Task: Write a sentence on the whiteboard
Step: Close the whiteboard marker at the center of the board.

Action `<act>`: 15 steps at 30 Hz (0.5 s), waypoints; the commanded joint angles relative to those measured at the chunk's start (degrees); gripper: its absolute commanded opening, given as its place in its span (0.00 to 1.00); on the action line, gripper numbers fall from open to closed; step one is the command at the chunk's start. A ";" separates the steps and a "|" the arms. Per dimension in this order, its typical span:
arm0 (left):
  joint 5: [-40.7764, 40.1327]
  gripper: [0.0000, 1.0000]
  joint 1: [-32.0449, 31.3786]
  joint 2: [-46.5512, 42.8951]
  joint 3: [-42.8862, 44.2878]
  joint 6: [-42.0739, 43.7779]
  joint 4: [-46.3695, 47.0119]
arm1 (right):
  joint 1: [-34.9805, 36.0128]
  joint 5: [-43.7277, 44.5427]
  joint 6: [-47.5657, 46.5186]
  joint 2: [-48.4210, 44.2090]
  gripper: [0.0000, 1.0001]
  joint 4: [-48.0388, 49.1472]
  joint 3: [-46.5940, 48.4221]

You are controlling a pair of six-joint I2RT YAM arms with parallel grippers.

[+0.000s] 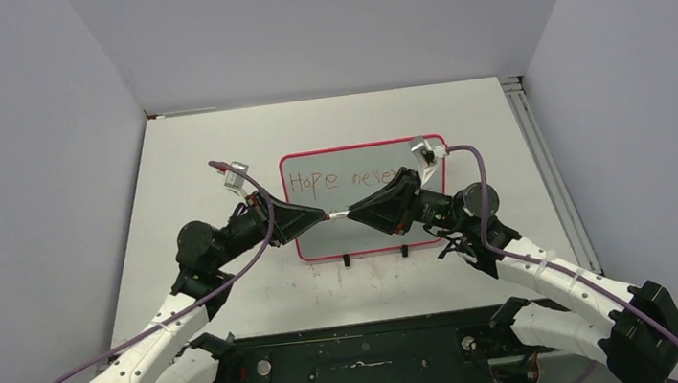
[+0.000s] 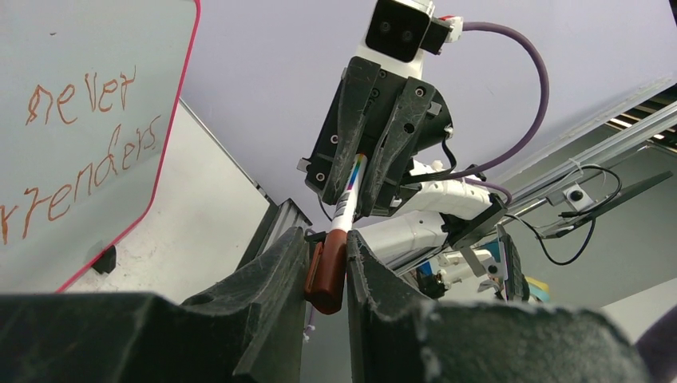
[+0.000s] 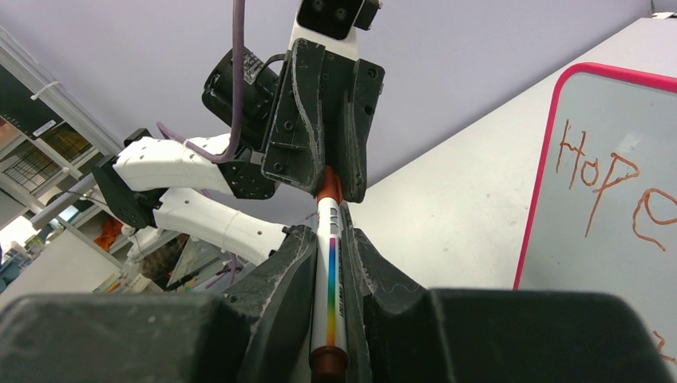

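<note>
The whiteboard [image 1: 365, 160] with its pink-red frame stands mid-table. The sentence [image 1: 334, 180] reads "Hope never" in the top view. The left wrist view shows "never" [image 2: 80, 96] over "rrenders", and the right wrist view shows "Hope" [image 3: 607, 183]. Both grippers meet tip to tip in front of the board. My right gripper [image 1: 351, 213] is shut on the white marker [image 3: 330, 287] with its rainbow stripe. My left gripper [image 1: 328, 217] is shut on the marker's brown cap [image 2: 326, 275], which sits on the marker's end.
The white table [image 1: 215, 148] is walled on three sides. An aluminium rail [image 1: 533, 150] runs along its right edge. The board's two black feet [image 1: 347, 260] point toward the arms. A black base plate [image 1: 363, 352] lies between the arm bases.
</note>
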 commanded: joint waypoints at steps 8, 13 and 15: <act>3.62 0.00 -1.24 -0.54 0.89 -1.35 8.94 | 2.03 -5.29 4.03 4.21 0.05 8.08 -0.05; 4.09 0.00 -1.35 -0.83 0.80 -1.39 9.57 | 3.06 -6.57 5.84 5.99 0.05 11.46 0.16; 4.21 0.00 -1.48 -0.98 0.89 -1.44 9.81 | 3.63 -6.37 5.98 6.20 0.05 11.92 0.28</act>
